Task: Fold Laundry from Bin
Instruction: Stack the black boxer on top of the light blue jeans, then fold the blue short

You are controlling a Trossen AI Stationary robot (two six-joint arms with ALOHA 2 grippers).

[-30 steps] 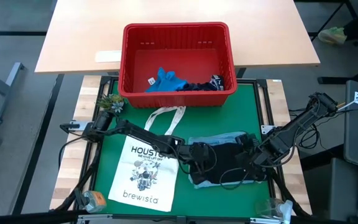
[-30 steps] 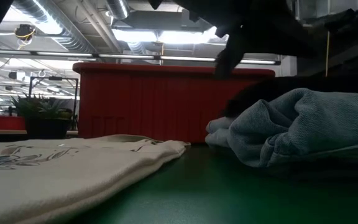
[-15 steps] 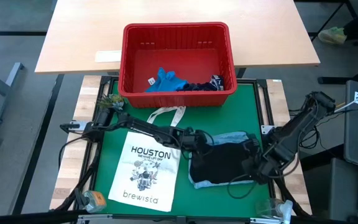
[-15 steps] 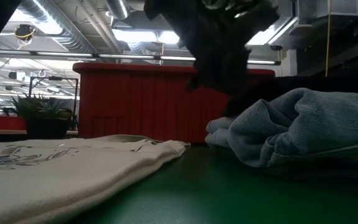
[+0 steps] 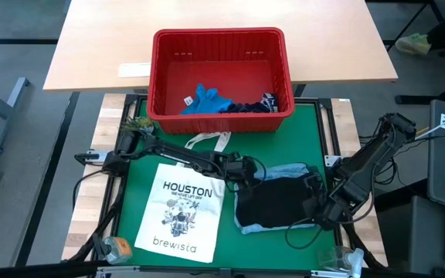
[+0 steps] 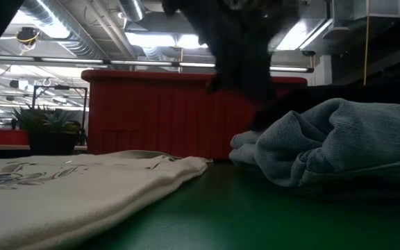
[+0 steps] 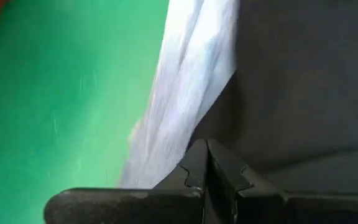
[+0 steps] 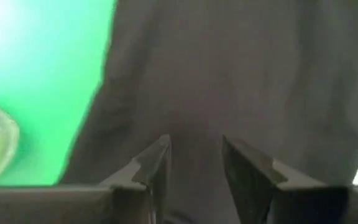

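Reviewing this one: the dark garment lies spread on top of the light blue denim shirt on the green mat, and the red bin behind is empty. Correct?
Not quite. The dark garment does lie on the light blue denim shirt on the green mat, but the red bin is not empty: the high view shows a bright blue garment and a dark navy one inside it.

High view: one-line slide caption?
Both arms are above a dark garment lying on the denim shirt; two garments remain in the red bin.

Overhead, table-level, 2 close wrist views
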